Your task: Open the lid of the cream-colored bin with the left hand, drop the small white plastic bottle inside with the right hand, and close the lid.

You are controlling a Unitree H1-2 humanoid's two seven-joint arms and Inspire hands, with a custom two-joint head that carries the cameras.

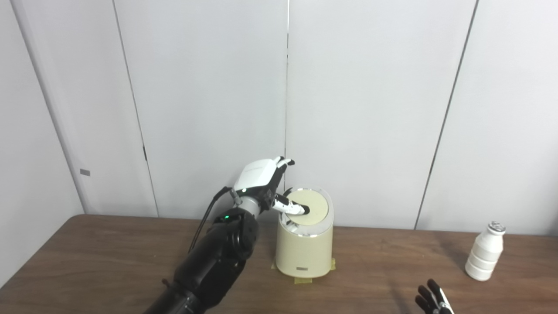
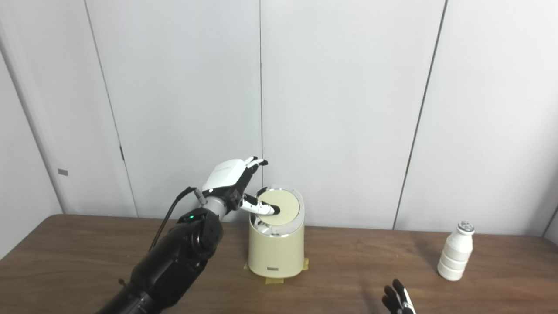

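Note:
The cream-colored bin (image 1: 304, 255) stands at mid-table on strips of yellow tape. Its round lid (image 1: 314, 208) sits slightly tilted, and a shiny rim shows under its near left edge. My left hand (image 1: 263, 181) hovers at the bin's upper left. Its thumb tip rests on the lid while the other fingers stretch up and back, apart, holding nothing. The small white plastic bottle (image 1: 484, 251) stands upright at the far right of the table. Only the dark fingertips of my right hand (image 1: 431, 299) rise from the bottom edge, well short of the bottle.
The brown wooden table (image 1: 109, 261) runs across the view, with grey wall panels (image 1: 370, 109) close behind the bin. My left forearm (image 1: 213, 261) crosses the table's left half, with a black cable looping beside it.

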